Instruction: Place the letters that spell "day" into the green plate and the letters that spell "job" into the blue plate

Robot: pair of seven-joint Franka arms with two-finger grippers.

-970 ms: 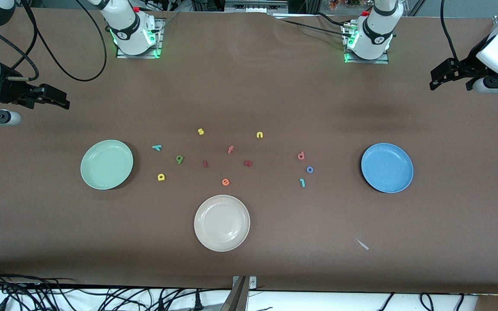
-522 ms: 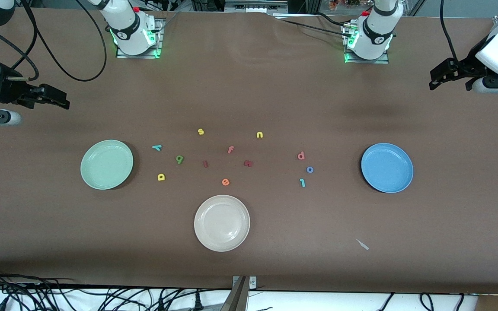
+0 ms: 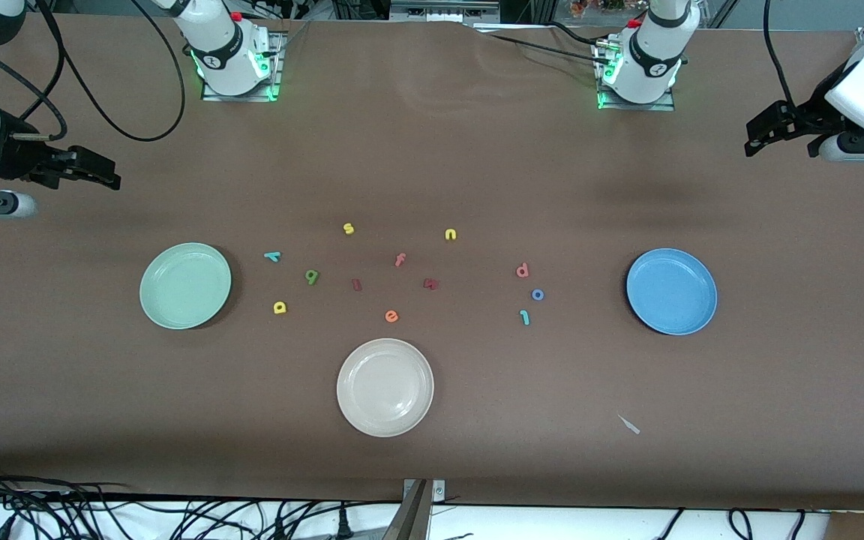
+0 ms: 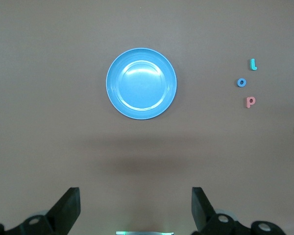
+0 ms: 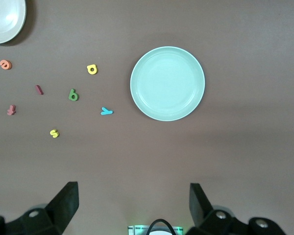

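Both grippers hang high with fingers spread and empty: in the front view the left gripper point(image 3: 758, 139) is over the table's left-arm end, the right gripper point(image 3: 106, 174) over the right-arm end. Between the green plate point(image 3: 185, 285) and blue plate point(image 3: 671, 291) lie the letters. The left wrist view shows the salmon letter point(image 4: 250, 102), blue "o" point(image 4: 241, 82) and teal "l" point(image 4: 254, 64) near the blue plate. The right wrist view shows the teal "y" point(image 5: 106, 111), green letter point(image 5: 73, 95) and yellow letter point(image 5: 91, 69) near the green plate.

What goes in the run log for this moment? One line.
left tool: open, high near blue plate | right tool: open, high near green plate | both plates empty | letters on table
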